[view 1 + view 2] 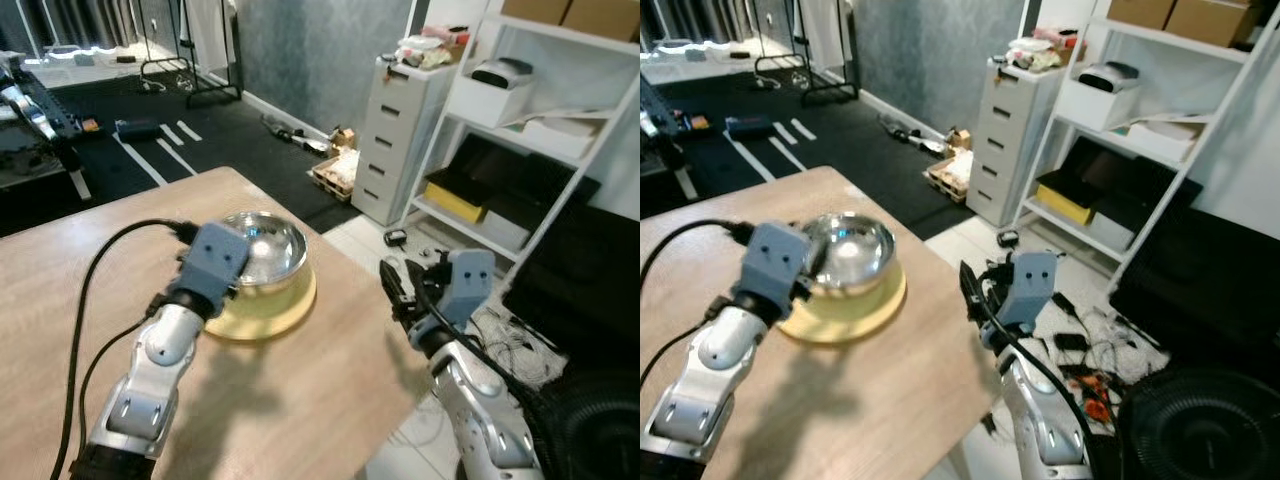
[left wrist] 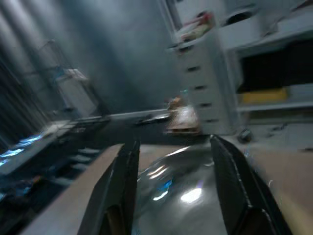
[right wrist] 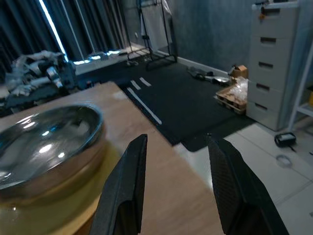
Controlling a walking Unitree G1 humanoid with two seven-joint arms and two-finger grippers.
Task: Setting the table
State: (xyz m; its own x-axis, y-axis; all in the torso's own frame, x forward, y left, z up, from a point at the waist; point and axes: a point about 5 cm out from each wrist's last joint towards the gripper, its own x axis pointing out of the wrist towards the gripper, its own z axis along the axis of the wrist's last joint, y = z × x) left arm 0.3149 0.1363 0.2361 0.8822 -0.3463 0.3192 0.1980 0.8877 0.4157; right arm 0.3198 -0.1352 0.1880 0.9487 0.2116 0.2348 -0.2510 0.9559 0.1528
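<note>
1 steel bowl (image 1: 265, 250) on yellow plate (image 1: 285, 312), just ahead of left end effector (image 2: 171, 161), fingers apart.

Two silver, segmented arms end in blue-grey wrist housings. Each carries a gripper, left gripper (image 2: 171, 191) and right gripper (image 3: 171, 191), with two long black fingers. Black cables loop along both arms.

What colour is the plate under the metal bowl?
Yellow. The plate under the shiny silver bowl shows best in the left eye view.
</note>
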